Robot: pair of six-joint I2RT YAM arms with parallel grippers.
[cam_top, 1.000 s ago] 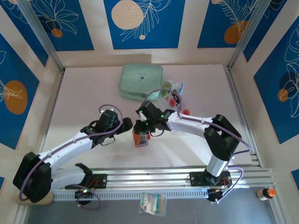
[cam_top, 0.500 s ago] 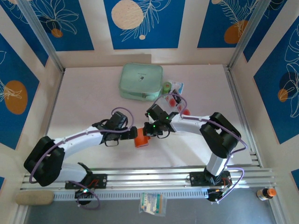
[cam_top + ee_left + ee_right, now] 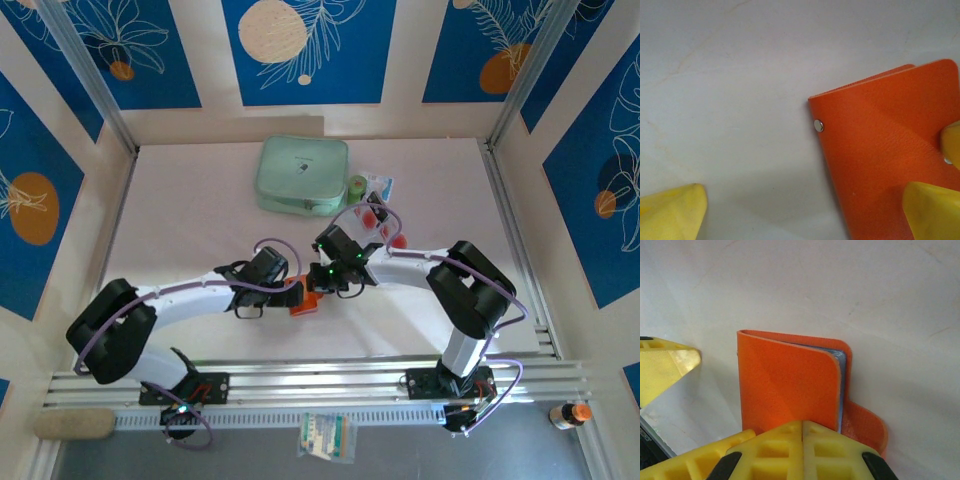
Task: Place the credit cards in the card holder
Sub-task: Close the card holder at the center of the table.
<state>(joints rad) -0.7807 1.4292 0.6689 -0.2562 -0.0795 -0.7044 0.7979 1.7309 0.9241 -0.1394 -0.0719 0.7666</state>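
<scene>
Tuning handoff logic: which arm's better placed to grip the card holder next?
Probably left: the left claw is open with the card holder partly between its fingers, ready to close. The right claw is shut, tips against the holder's cover.

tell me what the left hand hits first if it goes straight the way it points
Most likely the card holder: the open left hand points straight at it, very close. The right hand, shut on the card holder, lies just beyond, though depth is unclear.
</scene>
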